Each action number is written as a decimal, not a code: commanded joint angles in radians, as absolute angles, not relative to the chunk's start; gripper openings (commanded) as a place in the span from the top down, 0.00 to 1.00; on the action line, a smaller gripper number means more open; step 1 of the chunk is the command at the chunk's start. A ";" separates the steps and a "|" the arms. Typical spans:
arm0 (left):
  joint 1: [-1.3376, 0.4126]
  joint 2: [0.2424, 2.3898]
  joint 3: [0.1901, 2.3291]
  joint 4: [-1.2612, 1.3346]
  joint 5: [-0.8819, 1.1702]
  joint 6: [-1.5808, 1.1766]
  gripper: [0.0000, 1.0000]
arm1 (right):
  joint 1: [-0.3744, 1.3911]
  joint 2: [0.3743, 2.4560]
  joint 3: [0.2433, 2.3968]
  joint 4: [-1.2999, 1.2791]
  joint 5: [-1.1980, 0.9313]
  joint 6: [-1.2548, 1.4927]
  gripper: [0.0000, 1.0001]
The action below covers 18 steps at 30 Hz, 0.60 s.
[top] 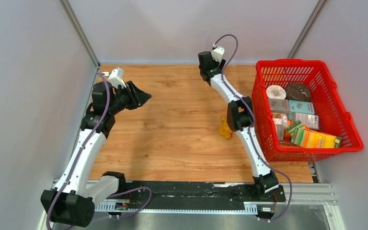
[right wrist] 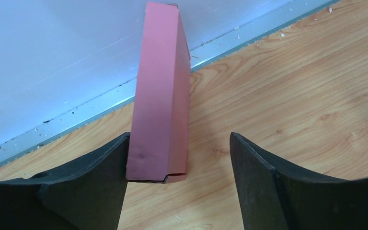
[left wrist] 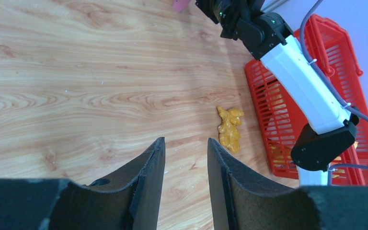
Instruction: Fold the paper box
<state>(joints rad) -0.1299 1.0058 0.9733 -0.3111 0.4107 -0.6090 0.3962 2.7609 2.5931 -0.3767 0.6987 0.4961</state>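
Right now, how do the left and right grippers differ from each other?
The left gripper has nothing between its fingers; the right gripper has the pink box standing upright between its own, against one finger and apart from the other. The left looks across the table; the right is at the far edge, by the wall. Both are open.

I confirm: top camera looks down over the whole tabletop [top: 172, 139]; wrist cameras sit low, close; left wrist also shows the basket [top: 292, 72].
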 commanded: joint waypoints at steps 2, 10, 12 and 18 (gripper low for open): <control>-0.138 0.989 1.034 -0.305 0.423 -0.615 0.54 | 0.399 2.760 2.635 -0.410 0.673 0.509 0.29; -0.143 0.985 1.026 -0.313 0.417 -0.603 0.54 | 0.420 2.620 2.372 -0.223 0.785 0.228 0.50; -0.144 0.983 1.022 -0.310 0.419 -0.604 0.54 | 0.422 2.602 2.336 -0.173 0.802 0.175 0.55; -0.153 0.965 1.019 -0.310 0.419 -0.607 0.54 | 0.431 2.510 2.177 -0.026 0.844 -0.041 0.69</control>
